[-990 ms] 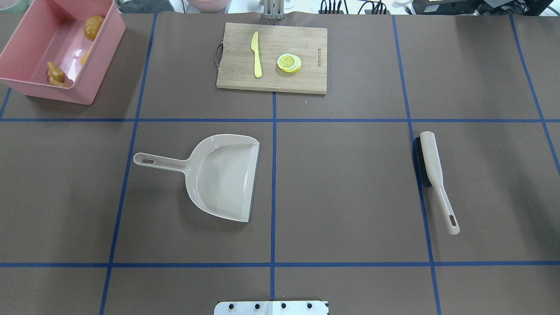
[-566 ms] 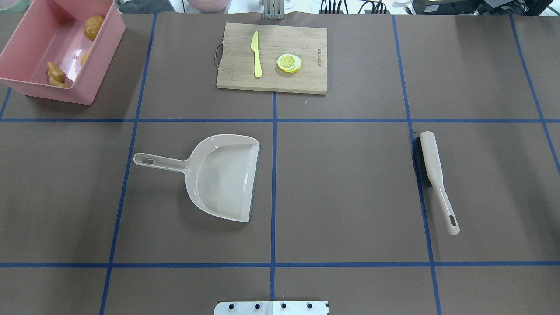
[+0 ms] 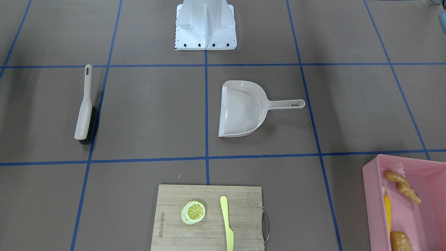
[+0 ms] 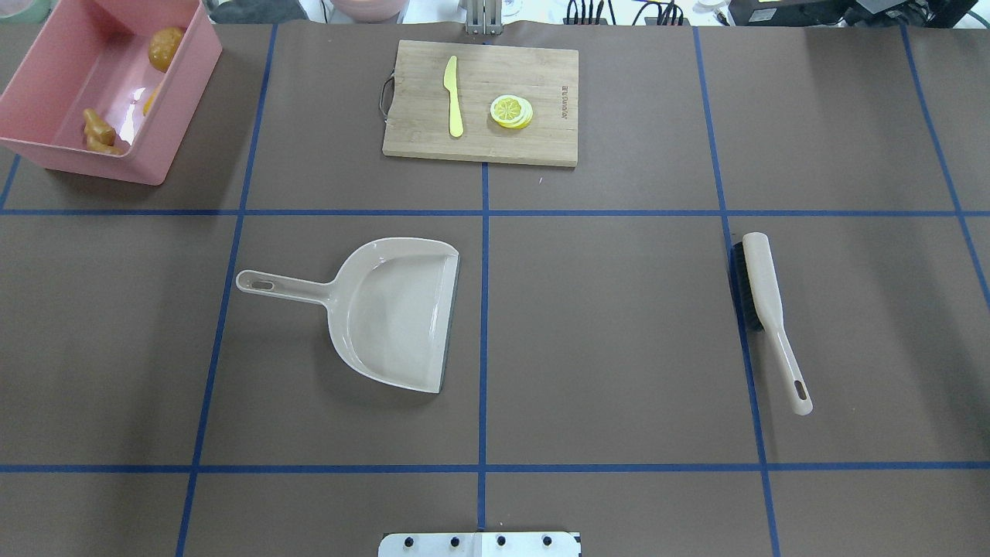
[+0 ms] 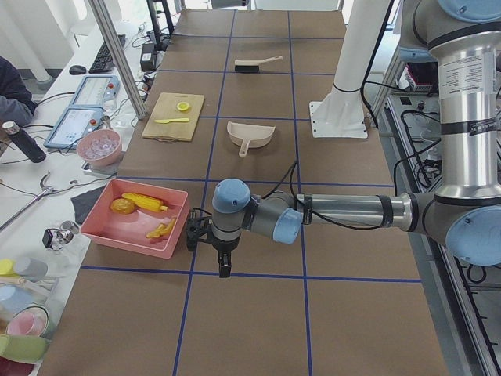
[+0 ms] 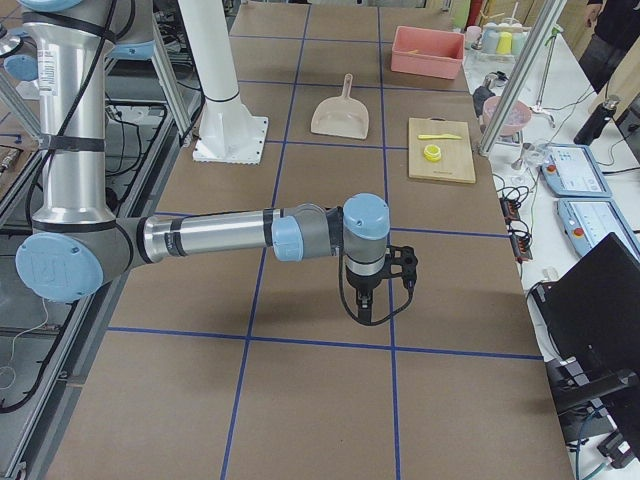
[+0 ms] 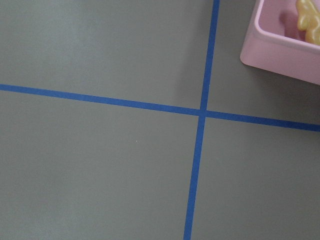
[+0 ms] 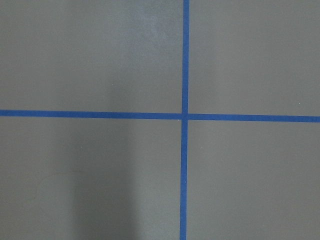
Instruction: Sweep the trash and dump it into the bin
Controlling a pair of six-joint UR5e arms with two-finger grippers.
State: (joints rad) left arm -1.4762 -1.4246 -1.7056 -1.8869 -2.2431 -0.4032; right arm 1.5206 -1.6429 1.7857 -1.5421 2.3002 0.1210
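The pink bin point(image 4: 174, 116) stands at the far left corner of the table. In it lie the tan ginger root point(image 4: 98, 130), the brown potato-like lump point(image 4: 165, 48) and the yellow corn cob point(image 3: 386, 209), which the bin wall mostly hides from overhead. The beige dustpan point(image 4: 394, 313) lies empty left of centre. My left gripper point(image 5: 225, 262) hangs above the table beside the bin, seen only in the exterior left view. My right gripper point(image 6: 365, 310) hangs over the table's right end, seen only in the exterior right view. I cannot tell whether either is open or shut.
A beige hand brush point(image 4: 766, 298) lies at the right. A wooden cutting board point(image 4: 479, 100) at the far middle holds a pale yellow knife point(image 4: 454, 97) and a lemon slice point(image 4: 510, 111). The robot's white base point(image 3: 205, 31) stands at the near edge.
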